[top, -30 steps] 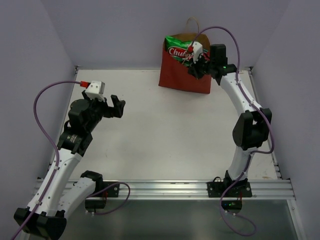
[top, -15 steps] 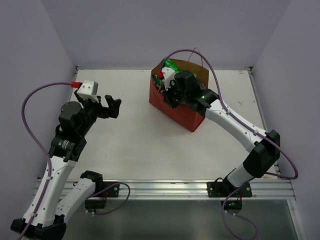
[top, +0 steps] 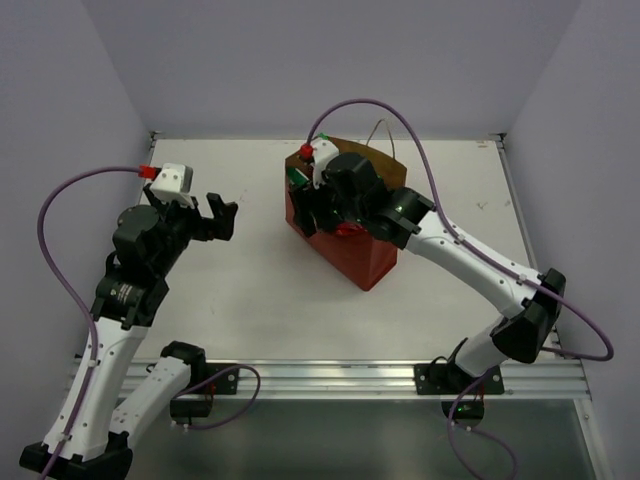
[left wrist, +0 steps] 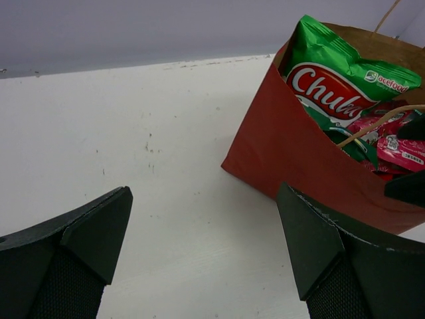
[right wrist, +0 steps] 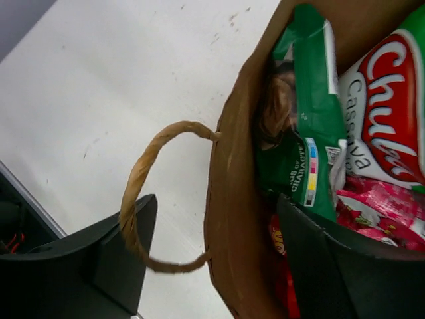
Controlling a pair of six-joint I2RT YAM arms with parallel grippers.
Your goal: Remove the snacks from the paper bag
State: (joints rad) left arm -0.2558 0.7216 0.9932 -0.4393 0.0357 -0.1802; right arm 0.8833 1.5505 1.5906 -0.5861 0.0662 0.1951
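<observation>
The paper bag (top: 352,256) stands on its base in the far half of the white table (top: 250,300), turned corner-on to me, and every snack I can see is inside it. At the left, my left gripper (top: 212,218) hangs over bare table, well apart from the bag, fingers spread wide with nothing between them. From its wrist view, that left gripper (left wrist: 204,193) frames open tabletop (left wrist: 153,133), with the bag's red-brown wall (left wrist: 285,153) off to the right. Above that wall the large green-white chip bag (left wrist: 332,80) pokes out of the mouth, leaning against the far side. The small red-pink sachets (left wrist: 398,149) lie lower beside it, and a thin twisted handle (left wrist: 372,126) crosses in front of them. Further right, my right gripper (top: 318,205) sits at the bag's mouth and hides most of the contents from overhead. Its wrist view shows the right gripper (right wrist: 214,203) parted and straddling the bag's tan kraft wall (right wrist: 229,199). One finger is outside beside the looped handle (right wrist: 136,199) and the other is inside among the packets, and I see neither pad pressing on anything. Inside, a dark green packet (right wrist: 299,133) stands against that wall. The chip bag (right wrist: 392,119) is just beyond it and the sachets (right wrist: 378,206) lie below.
</observation>
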